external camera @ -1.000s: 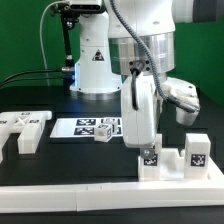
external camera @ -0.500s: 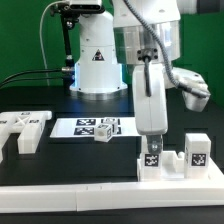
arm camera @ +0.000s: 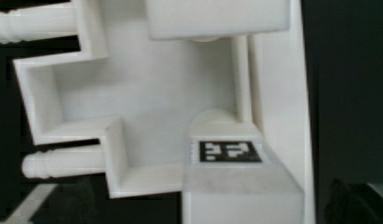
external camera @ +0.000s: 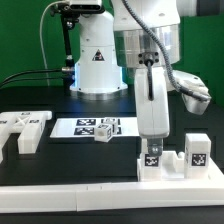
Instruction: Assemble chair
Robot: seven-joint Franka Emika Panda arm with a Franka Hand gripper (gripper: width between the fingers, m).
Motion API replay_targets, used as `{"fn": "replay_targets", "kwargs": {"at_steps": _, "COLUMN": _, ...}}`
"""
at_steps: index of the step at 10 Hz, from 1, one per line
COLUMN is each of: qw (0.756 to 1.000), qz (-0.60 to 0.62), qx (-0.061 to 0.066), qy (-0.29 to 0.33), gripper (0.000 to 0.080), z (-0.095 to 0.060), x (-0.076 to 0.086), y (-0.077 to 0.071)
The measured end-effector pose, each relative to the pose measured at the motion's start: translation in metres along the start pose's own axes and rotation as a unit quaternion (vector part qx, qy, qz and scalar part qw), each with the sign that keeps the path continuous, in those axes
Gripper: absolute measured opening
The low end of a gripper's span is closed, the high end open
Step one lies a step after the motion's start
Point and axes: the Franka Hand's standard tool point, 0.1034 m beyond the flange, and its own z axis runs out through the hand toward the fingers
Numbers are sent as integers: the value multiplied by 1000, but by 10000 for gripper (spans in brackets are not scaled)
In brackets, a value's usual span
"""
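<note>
Hanging over the chair piece (external camera: 170, 165)
Hand (external camera: 152, 135) open; dropping crooked could knock the piece over.

We count one robot arm (external camera: 140, 30), one marker board (external camera: 92, 127), one long rail (external camera: 70, 187) and one small loose block (external camera: 101, 137). The wrist view gives us two round pegs (arm camera: 31, 30) and one marker tag (arm camera: 227, 151). We cannot count the white pieces (external camera: 28, 135) on the exterior view's left.

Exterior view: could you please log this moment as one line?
gripper above chair piece | jaws open | piece resting beside border rail
</note>
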Motion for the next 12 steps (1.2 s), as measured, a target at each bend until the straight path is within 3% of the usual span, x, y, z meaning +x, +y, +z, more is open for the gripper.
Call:
{"fn": "replay_targets", "kwargs": {"at_steps": 3, "qw": 983, "qz": -186, "qx": 0, "qy": 0, "gripper": 649, "z": -12, "x": -20, "y": 15}}
{"fn": "replay_targets", "kwargs": {"at_steps": 7, "qw": 944, "qz": -330, "qx": -4, "qy": 5, "gripper": 649, "z": -12, "x": -18, "y": 17}}
{"fn": "replay_targets", "kwargs": {"at_steps": 8, "qw": 923, "qz": -386, "qx": 4, "qy": 10, "gripper": 649, "z": -15, "x": -18, "y": 16}}
{"fn": "replay_targets", "kwargs": {"at_steps": 9, "qw": 893, "qz": -448, "qx": 20, "qy": 22, "gripper": 649, "z": -19, "x": -15, "y": 20}}
{"fn": "replay_targets", "kwargs": {"at_steps": 11, "qw": 811, "qz": -581, "qx": 40, "qy": 59, "gripper": 649, "z": -18, "x": -3, "y": 28}}
{"fn": "replay_targets", "kwargs": {"at_steps": 12, "qw": 784, "qz": -614, "qx": 46, "qy": 75, "gripper": 649, "z": -13, "x": -3, "y": 32}}
